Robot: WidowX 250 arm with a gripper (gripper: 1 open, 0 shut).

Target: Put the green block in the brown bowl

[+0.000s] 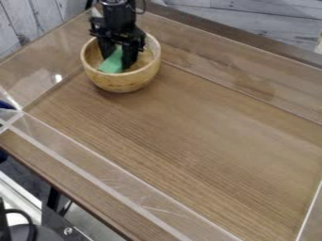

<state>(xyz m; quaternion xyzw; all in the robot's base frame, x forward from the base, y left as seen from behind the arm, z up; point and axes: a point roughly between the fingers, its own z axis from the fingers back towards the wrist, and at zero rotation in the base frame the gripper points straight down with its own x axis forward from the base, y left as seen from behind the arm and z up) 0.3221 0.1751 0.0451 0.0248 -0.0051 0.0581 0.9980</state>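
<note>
The brown bowl, round and light tan, sits at the far left of the wooden table. My black gripper points straight down and reaches inside the bowl. It is shut on the green block, which hangs tilted between the fingers, its lower end low inside the bowl. Whether the block touches the bowl's bottom I cannot tell. The block's upper part is hidden by the fingers.
The wooden table has a clear raised wall around its edges. A pale plank wall stands behind it at the back.
</note>
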